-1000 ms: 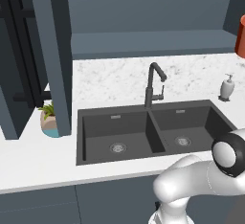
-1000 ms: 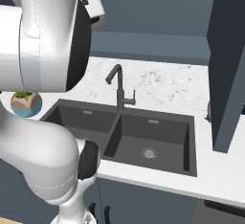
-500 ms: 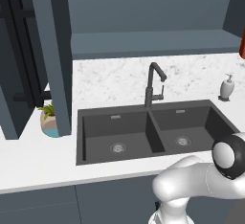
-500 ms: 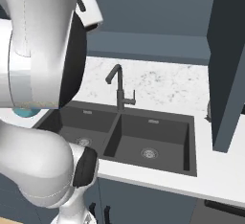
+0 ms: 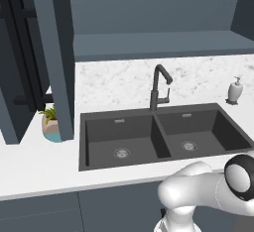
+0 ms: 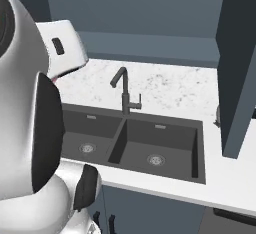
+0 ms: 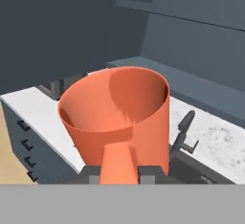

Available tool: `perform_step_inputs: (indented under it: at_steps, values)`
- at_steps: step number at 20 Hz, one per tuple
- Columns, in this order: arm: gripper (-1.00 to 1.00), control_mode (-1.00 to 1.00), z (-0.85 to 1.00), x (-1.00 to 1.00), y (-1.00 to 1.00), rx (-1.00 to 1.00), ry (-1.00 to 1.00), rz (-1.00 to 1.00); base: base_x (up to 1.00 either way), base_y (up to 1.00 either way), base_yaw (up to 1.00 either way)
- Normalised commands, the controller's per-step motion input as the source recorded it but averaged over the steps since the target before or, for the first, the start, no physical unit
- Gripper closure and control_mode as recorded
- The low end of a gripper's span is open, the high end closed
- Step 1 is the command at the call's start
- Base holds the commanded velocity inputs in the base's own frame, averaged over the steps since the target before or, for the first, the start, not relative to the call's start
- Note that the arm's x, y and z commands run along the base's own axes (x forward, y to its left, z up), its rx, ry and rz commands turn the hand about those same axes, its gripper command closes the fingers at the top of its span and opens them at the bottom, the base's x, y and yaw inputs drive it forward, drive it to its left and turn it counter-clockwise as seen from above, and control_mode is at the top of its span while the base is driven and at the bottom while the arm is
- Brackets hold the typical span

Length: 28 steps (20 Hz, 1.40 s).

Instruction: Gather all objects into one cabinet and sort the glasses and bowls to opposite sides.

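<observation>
You had the white marble counter (image 5: 44, 161) running across the lower half of the left base frame, with the dark double sink (image 5: 158, 134) sunk into its centre and the black faucet (image 5: 158, 89) rising just behind the divider between the two basins. The slate blue-grey cabinet (image 5: 30, 62) filled the upper left of that frame, its door (image 5: 54, 52) swung out towards you and the long black bar handle (image 5: 22, 57) standing vertical at the far left. In the right base frame the same sink (image 6: 135, 145) sat in the middle and a second cabinet door edge (image 6: 240, 68) hung down the right side. Your orange mug (image 7: 117, 117) took up the centre of the hand frame, its open mouth tilted towards the camera and its loop handle (image 7: 117, 165) pointing down to the bottom edge, where the gripper (image 7: 119, 174) had its two dark tips pressed against either side of that handle, pinching it. Behind the mug in the hand frame you could see the faucet at the lower right. A small teal plant pot (image 5: 52, 127) sat at the left of the left base frame, partly behind the door, and a white soap dispenser (image 5: 234, 89) stood at the right edge on the counter.
</observation>
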Motion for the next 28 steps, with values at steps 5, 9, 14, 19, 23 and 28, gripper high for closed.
perform_step_inputs:
  at_steps: [5,9,14,19,23,28]
  values:
    - [1.0,-1.0,0.35,0.65,0.19,0.0,0.27,-0.03,0.0,0.0,0.0]
    - [1.0,-1.0,0.14,0.25,0.0,0.0,0.07,0.0,0.0,0.0,0.0]
    - [1.0,-1.0,0.0,0.0,0.0,0.0,0.0,0.0,0.0,0.0,0.0]
    - [1.0,-1.0,0.0,0.0,0.0,0.0,0.0,0.0,0.0,0.0,0.0]
    - [1.0,-1.0,0.0,0.0,0.0,0.0,0.0,0.0,0.0,0.0,0.0]
    - [1.0,-1.0,0.0,0.0,0.0,0.0,0.0,0.0,0.0,0.0,0.0]
